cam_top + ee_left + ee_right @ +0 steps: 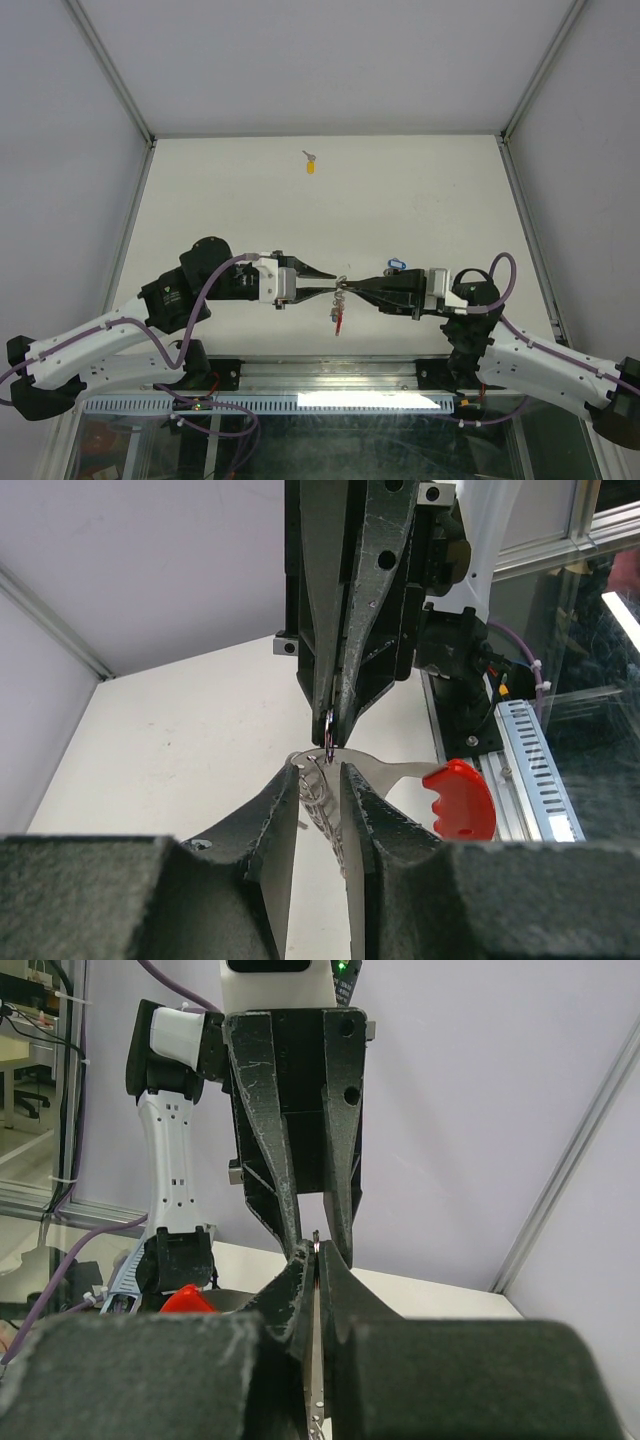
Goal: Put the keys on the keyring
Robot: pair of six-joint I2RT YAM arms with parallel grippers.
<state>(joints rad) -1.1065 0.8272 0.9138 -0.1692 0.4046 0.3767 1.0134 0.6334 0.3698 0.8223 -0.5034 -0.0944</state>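
The keyring (339, 306) hangs in the air between my two grippers, with its red plastic strip (340, 323) lowest. My left gripper (334, 286) is closing on its silver rings (318, 792), which sit between the fingertips; the red strip (460, 798) sticks out to the right. My right gripper (351, 285) faces it tip to tip and is shut on a thin metal loop (329, 738) seen edge-on (316, 1243); it looks like a ring, not a key. A yellow-headed key (310, 165) lies far back on the table. A blue-headed key (398, 266) lies beside the right gripper.
The white table (230, 200) is walled by grey panels with metal posts at the back corners. A metal rail (320, 375) runs along the near edge by the arm bases.
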